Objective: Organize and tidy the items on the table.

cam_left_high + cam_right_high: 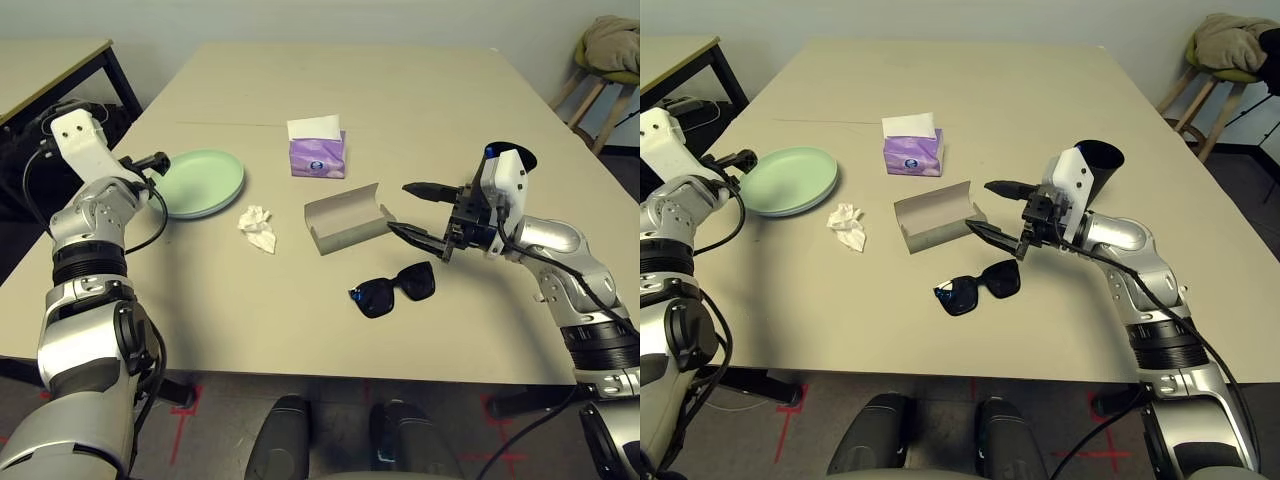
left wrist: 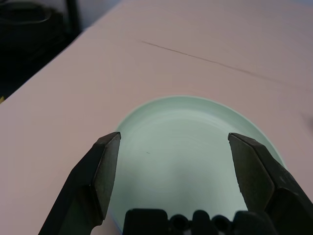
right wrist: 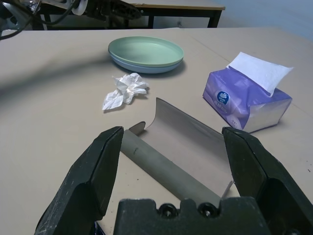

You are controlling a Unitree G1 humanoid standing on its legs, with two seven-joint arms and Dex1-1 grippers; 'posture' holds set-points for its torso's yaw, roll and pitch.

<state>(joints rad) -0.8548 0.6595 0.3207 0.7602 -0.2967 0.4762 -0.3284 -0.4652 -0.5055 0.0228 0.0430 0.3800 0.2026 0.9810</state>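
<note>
On table (image 1: 300, 330), open glasses case (image 1: 345, 220) (seemingly empty), stacked plates (image 3: 145, 54)

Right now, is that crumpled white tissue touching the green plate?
Apart. The left eye view shows bare tabletop between the crumpled white tissue and the green plate; the right wrist view shows that gap too.

Open grey glasses case (image 1: 347, 218) beside black sunglasses (image 1: 394, 289)

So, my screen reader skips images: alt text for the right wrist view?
Open gripper fingers frame an open grey glasses case on a beige table. Behind it lie a crumpled tissue, stacked green and blue plates and a purple tissue box.
</note>
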